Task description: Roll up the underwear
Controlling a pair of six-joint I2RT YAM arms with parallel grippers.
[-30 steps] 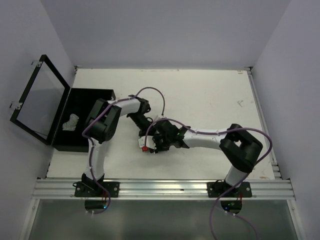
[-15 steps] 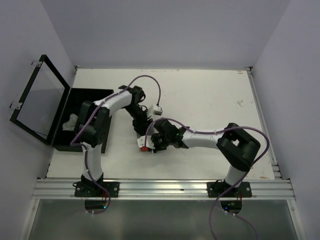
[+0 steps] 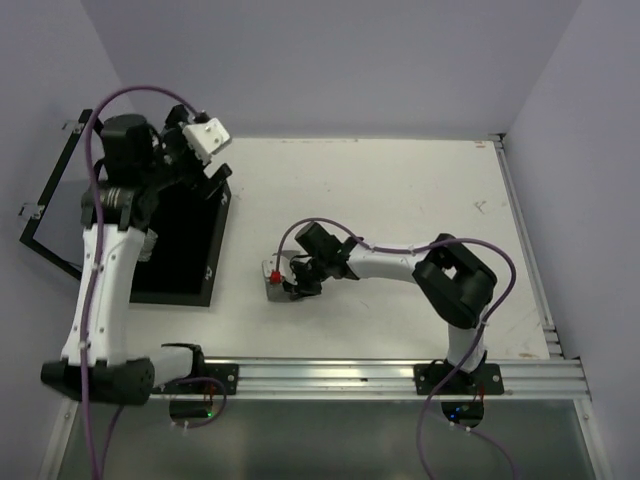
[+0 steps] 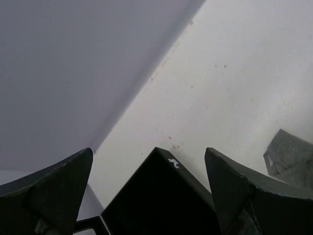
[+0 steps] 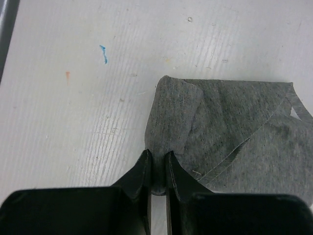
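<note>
One heather grey underwear [image 5: 234, 132] lies on the white table, partly folded, with a rolled edge toward my right gripper. My right gripper [image 5: 157, 159] is shut on that rolled edge, and cloth fills the narrow gap between its fingers. In the top view the underwear [image 3: 271, 272] is a small grey bundle, just left of the right gripper [image 3: 291, 280]. My left gripper [image 4: 148, 152] is raised high and open, with nothing between its fingers. It hangs over the far right corner of the black box [image 4: 161, 200].
The black box [image 3: 190, 255] lies at the table's left side, its hinged lid [image 3: 55, 215] standing open past the table edge. The left arm crosses over the box. A grey shape [image 4: 288, 156] shows at the right of the left wrist view; I cannot identify it.
My left gripper has let go, opened wide and swung up and left from the underwear to above the box. The right gripper has closed on the cloth and shifted slightly left.
</note>
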